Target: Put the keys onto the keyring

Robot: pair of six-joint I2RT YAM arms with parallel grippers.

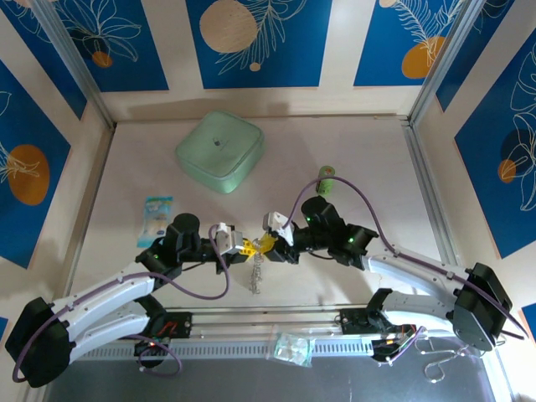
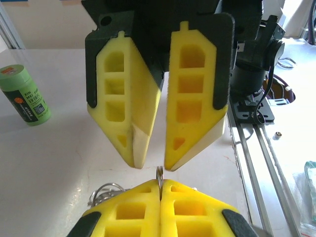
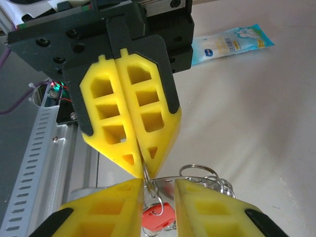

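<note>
**Silver metal sliver (image 2: 159, 178) pinched; red key (image 3: 165, 219) just beneath**

Left gripper (image 3: 145, 171) clenched on that sliver, yellow fingers (image 3: 123, 123) pressed flat together, only the thin edge poking out between the tips. Right gripper (image 2: 154, 167) facing it tip to tip, closing, fingers still slightly apart. Through that gap, in the right wrist view: the key's red plastic head, a small wire loop threaded through it, close under the sliver. More wire rings (image 3: 198, 173) bunched just beside. From above, keyring (image 1: 257, 273) as a grey beaded strand trailing from the meeting point of the grippers toward the near edge; hanging or resting, impossible to tell. Green cylinder (image 1: 327, 178) and pale green lid (image 1: 219, 151) well apart, farther back on the table (image 1: 151, 167).
</note>
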